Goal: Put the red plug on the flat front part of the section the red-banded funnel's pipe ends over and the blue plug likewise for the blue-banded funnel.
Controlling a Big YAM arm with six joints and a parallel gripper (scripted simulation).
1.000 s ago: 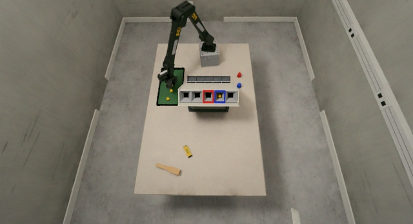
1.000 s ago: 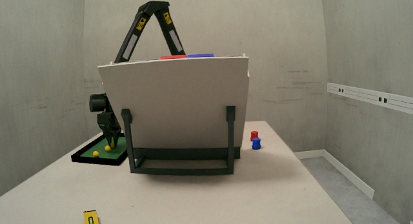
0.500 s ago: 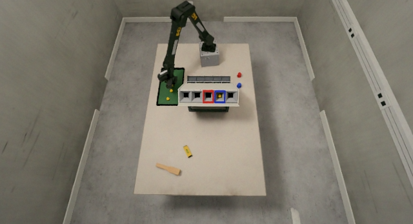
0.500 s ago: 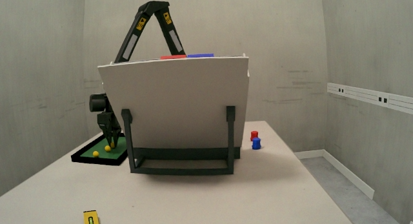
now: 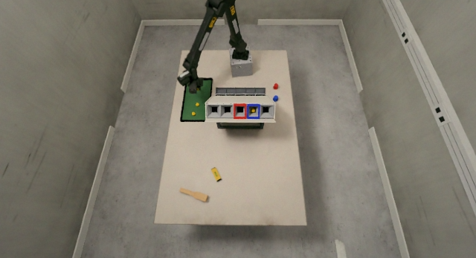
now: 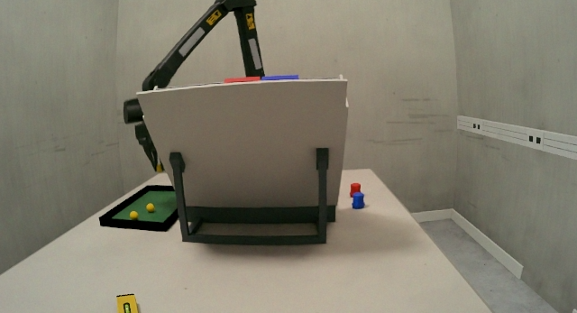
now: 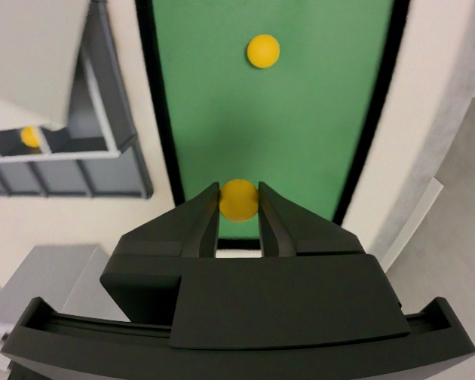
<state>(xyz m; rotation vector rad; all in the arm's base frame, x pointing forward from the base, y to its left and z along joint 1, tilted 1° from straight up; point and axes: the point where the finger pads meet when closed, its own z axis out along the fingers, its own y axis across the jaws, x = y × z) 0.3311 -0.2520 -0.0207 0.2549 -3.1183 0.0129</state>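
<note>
My gripper (image 7: 238,190) (image 5: 193,88) is shut on a yellow marble (image 7: 238,200) and holds it above the green marble tray (image 7: 295,130) (image 5: 188,100) (image 6: 135,224). In the exterior view the white cover (image 6: 252,137) mostly hides the gripper. Two more marbles (image 5: 197,104) (image 5: 193,113) lie in the tray; one marble (image 7: 263,50) shows in the wrist view. The red-banded funnel (image 5: 234,111) looks empty. A marble (image 5: 253,110) sits in the blue-banded funnel (image 5: 248,111). Another marble (image 7: 29,136) lies in one of the grey sections (image 7: 65,179) (image 5: 240,91). The red plug (image 5: 275,86) (image 6: 355,188) and blue plug (image 5: 275,98) (image 6: 358,200) stand right of the funnel box.
The arm's grey base (image 5: 241,65) stands behind the sections. A small yellow block (image 5: 216,174) (image 6: 126,303) and a wooden spatula (image 5: 193,194) lie near the table's front. The tray's black rim (image 7: 160,102) runs close beside the section frame.
</note>
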